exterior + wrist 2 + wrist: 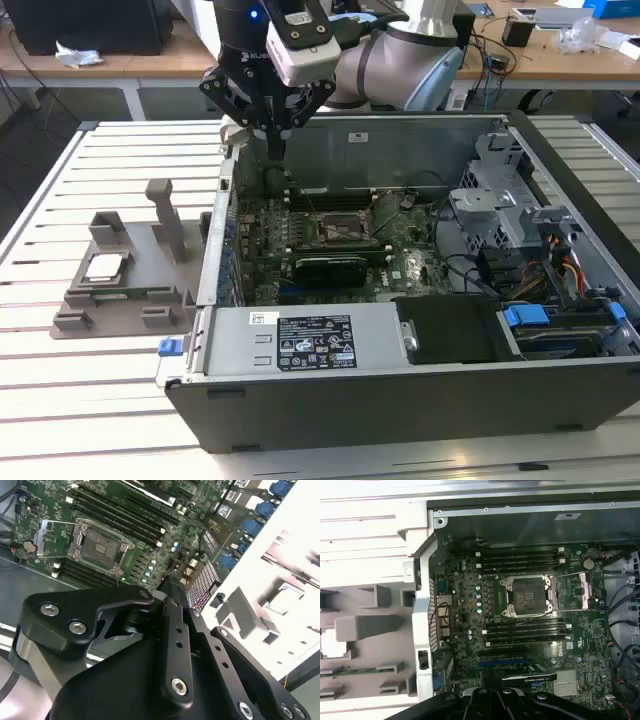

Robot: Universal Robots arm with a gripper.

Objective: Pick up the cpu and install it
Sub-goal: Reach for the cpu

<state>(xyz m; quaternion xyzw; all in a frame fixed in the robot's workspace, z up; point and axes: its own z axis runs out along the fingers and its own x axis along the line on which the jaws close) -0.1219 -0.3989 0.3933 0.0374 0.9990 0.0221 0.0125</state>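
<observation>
While the gripper (pixel 277 148) hangs over the edge of the computer case (pixel 400 400), fingers together and empty, the cpu (pixel 105 267) lies flat in the grey holder (pixel 110 232), off to the exterior view's left.

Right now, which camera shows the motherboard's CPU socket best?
The first wrist view: the socket is seen from straight above, whole and unobstructed. The second wrist view shows it at a slant. The exterior view shows it from farther off, inside the computer case.
</observation>
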